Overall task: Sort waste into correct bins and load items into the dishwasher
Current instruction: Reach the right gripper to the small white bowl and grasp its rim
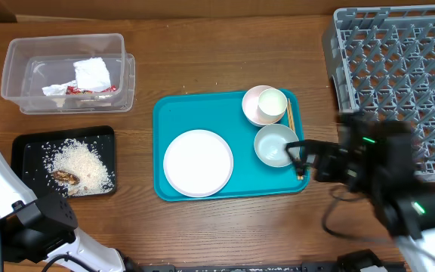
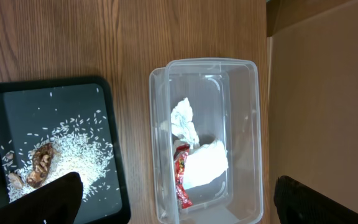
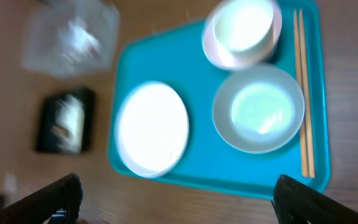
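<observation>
Waste looks sorted: napkin and red wrapper sit in the clear tub at the table's far-left corner. Rice and brown scrap lie on the black tray just in front of it.

Dish loading is the step in hand, none done. The dish rack is at the far-right corner. Plate, stacked white bowls, grey-blue bowl and chopsticks are all on the teal tray, mid-table.

Right gripper hovers at the tray's right edge beside the grey-blue bowl, jaws spread, empty. Left gripper is above the tub, also spread, empty.

Right arm is blurred, so target is probably bowl or chopsticks. Next: descend, clamp, carry to the rack.
</observation>
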{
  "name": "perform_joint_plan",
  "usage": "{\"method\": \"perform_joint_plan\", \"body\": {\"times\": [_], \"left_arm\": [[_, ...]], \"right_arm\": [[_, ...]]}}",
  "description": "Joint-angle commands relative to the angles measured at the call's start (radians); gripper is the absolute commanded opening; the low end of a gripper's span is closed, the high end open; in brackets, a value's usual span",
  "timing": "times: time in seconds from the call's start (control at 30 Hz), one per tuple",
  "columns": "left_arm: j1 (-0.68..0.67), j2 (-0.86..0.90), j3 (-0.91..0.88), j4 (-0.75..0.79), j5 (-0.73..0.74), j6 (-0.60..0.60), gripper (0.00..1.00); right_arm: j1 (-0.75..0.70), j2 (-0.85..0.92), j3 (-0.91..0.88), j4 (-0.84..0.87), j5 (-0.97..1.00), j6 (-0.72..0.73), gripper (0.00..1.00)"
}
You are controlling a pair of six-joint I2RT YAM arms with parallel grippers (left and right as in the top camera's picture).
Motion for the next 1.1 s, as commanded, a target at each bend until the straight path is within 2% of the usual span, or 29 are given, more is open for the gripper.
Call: {"method": "perform_joint_plan", "body": {"times": [0.0, 0.17, 0.23, 0.4, 0.5, 0.7, 0.9, 1.07], "left_arm": [[0.004, 0.005, -0.002, -0.002, -0.020, -0.011, 1.00], [0.004, 0.005, -0.002, -0.002, -0.020, -0.011, 1.00], [0.004, 0.005, -0.002, -0.002, -0.020, -0.011, 1.00], [0.003, 0.005, -0.002, -0.002, -0.020, -0.010, 1.00], [0.003, 0.005, -0.002, -0.002, -0.020, -0.010, 1.00], [0.003, 0.005, -0.002, -0.002, -0.020, -0.011, 1.00], [0.003, 0.005, -0.002, -0.002, -0.020, -0.011, 1.00], [0.003, 0.005, -0.002, -0.002, -0.020, -0.011, 1.00]], "right_arm": [[0.173, 0.158, 0.020, 0.021, 0.241, -0.010, 1.00], [0.338, 0.455, 0.069, 0.018, 0.393, 0.008, 1.00], [0.348, 0.575, 0.130, -0.016, 0.410, 0.008, 1.00], [0.341, 0.747, 0.310, -0.140, 0.425, -0.008, 1.00], [0.340, 0.786, 0.383, -0.162, 0.425, -0.024, 1.00], [0.340, 0.789, 0.389, -0.044, 0.394, -0.014, 1.00], [0.340, 0.794, 0.332, 0.071, 0.350, -0.012, 1.00], [0.340, 0.830, 0.290, 0.044, 0.350, -0.004, 1.00]]}}
